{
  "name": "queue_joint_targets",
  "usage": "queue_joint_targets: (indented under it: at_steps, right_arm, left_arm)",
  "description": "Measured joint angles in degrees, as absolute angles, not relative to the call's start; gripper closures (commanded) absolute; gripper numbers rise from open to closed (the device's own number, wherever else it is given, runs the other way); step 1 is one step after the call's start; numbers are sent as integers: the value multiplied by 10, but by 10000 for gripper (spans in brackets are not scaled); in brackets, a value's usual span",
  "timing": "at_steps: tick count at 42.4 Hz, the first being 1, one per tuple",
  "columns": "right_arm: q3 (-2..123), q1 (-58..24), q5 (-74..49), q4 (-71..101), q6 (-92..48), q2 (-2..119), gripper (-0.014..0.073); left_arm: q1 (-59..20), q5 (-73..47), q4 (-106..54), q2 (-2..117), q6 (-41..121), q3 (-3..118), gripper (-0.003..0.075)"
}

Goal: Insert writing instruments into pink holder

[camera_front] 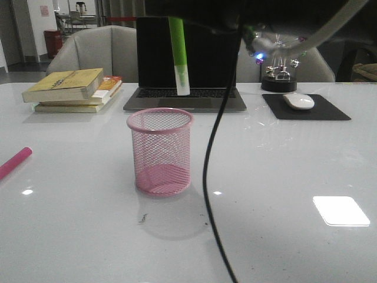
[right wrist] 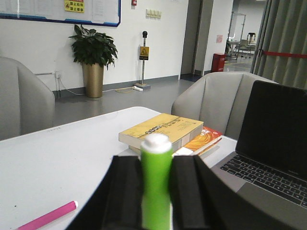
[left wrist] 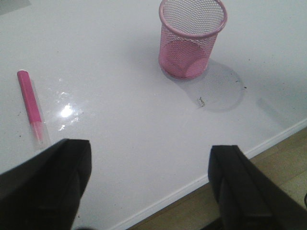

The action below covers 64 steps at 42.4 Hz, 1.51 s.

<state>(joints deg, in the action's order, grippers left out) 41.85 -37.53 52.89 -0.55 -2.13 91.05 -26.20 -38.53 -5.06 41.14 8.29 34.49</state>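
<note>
- right gripper (right wrist: 156, 191): clamped on the green marker (camera_front: 178, 56), fingers (right wrist: 124, 191) on both sides of the barrel in the right wrist view; gripper itself is out of the front view's top edge
- green marker hangs near vertical, white end down, slight lean; its white tip sits above the pink holder (camera_front: 160, 151) in the front view, with clear air between tip and rim
- key relation: long axis of the marker is roughly parallel to the cup's axis, and the cup lies below the tip. Front view puts the tip a bit right of the cup's centre line, but how far behind or in front of the opening it is can't be read from this angle
- my read: next move is a lateral trim, then a straight descent; the fore-aft offset is the unknown to check before lowering
- left gripper (left wrist: 148, 187): spread wide, nothing between the fingers (left wrist: 53, 187), hovering over the near table edge
- pink marker (left wrist: 31, 108) lies flat on the white table (left wrist: 134, 129), well apart from the cup, off to the robot's left; its long axis runs roughly away from the left gripper
- left arm is the nearer one for the pink marker; holder is upright and has nothing in it so far
</note>
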Motion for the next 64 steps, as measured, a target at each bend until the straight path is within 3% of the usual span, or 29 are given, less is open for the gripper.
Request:
queue_joint_targets:
  at_steps: [7, 16, 26, 29, 45, 51, 64]
  right_arm:
    - [419, -375, 622, -7, -21, 977, 482]
    - [437, -375, 640, -8, -21, 1052, 461]
    - [443, -375, 628, -8, -21, 1096, 188]
    - [443, -375, 616, -8, -21, 1101, 147]
    - [443, -375, 592, -8, -21, 1022, 139]
    - [441, -375, 458, -8, -21, 922, 139]
    - [441, -375, -22, -8, -21, 677, 139]
  left_arm:
    - [-262, -385, -51, 411, 83, 345, 161]
    - [-262, -385, -51, 411, 83, 345, 161]
    - [-262, -385, -51, 411, 83, 345, 161]
    - [-262, -385, -51, 411, 83, 345, 161]
    - [-262, -385, -51, 411, 83, 345, 161]
    - [-262, -385, -51, 411, 83, 345, 161]
    - [-262, -385, -51, 411, 83, 345, 161]
